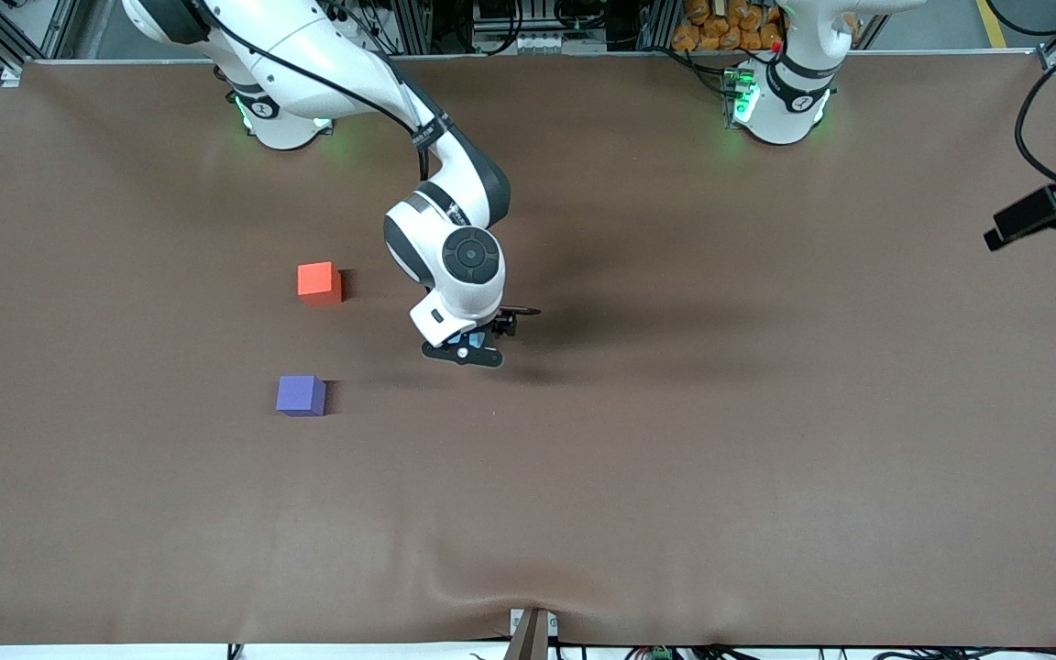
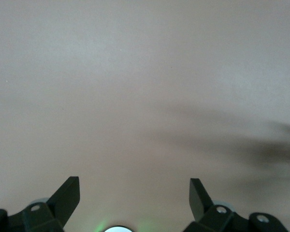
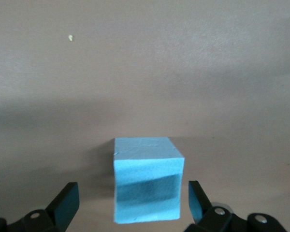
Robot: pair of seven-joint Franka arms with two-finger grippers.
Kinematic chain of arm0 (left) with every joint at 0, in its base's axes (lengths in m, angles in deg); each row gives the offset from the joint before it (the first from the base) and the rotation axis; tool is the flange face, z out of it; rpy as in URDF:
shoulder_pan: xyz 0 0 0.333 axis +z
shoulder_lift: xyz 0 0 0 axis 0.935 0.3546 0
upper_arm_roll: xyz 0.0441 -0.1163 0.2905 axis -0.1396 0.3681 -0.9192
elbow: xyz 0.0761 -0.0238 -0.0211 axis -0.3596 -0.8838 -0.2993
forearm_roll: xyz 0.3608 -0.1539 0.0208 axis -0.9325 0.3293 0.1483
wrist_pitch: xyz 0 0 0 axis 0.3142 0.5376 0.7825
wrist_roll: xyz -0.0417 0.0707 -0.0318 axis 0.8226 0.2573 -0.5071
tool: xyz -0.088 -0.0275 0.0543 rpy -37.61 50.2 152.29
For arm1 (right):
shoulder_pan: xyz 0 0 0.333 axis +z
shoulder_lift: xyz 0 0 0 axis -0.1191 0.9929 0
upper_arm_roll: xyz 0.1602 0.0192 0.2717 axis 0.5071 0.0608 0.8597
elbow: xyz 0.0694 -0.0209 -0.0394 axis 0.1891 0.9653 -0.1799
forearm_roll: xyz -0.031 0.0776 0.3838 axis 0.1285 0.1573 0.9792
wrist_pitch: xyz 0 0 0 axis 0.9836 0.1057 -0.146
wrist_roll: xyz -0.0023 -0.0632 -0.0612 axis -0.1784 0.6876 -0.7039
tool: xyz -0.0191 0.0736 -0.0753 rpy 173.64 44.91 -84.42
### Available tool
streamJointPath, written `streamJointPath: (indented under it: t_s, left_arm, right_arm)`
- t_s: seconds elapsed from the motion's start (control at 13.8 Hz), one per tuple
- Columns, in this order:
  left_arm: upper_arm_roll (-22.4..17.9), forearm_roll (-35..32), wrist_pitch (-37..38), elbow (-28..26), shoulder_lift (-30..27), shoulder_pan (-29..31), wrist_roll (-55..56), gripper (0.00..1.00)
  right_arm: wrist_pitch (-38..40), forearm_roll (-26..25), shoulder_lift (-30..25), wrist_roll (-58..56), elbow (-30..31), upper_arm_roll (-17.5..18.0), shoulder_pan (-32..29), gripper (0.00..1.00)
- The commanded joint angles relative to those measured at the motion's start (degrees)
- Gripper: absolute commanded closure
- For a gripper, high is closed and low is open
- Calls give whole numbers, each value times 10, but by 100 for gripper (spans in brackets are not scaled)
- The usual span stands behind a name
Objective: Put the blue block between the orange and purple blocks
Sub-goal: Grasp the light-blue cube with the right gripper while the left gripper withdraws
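Desk (image 1: 675, 458): brown covering, wrinkled at the edge nearest the front camera; carries all three cubes.
Right arm: reaching out over the middle of the desk, wrist turned down.
Left arm: raised high, away from its base, pincer visible at the right edge from the front.
Right pincer (image 1: 466, 349): fingers apart, low over the blue block and straddling it with a gap on each side (nothing clamped yet).
Left pincer (image 2: 134, 195): fingers apart, bare desk below, nothing between them.
Orange block (image 1: 319, 282): resting on the desk toward the right arm's end, farther from the front camera than the purple block.
Purple block (image 1: 301, 395): resting on the desk, well apart from the orange block, open gap between the two.
Blue block (image 3: 147, 180): on the desk between the right pincer's fingers, seen slightly skewed to them; almost hidden under the pincer from the front.
Risk, grasp: closing on skewed faces likely to twist or squeeze the cube out.
Risk, descent: stopping too high likely to pinch only the top edge (slip in transit).
Risk, placement: careless entry into the gap likely to nudge the orange or purple block.
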Motion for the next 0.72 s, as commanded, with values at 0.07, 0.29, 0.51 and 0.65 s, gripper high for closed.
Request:
streamJointPath:
  t_s: [0.07,0.29,0.51,0.65]
  left_arm:
    - [3,1,-17,-49,-34,-8,-9,0]
    - [6,1,-18,-45,-26,-8,-9,0]
    - [8,2,-23,-35,-15,-12,-9,0]
    - [8,1,-24,-33,-11,-12,-9,0]
  right_arm:
    - [-3,-41,1,-6,19,-3,1,0]
    - [-7,-46,15,2,18,-3,2,0]
    - [-10,-46,19,22,18,-3,9,32]
    - [-11,-46,19,43,17,-4,10,91]
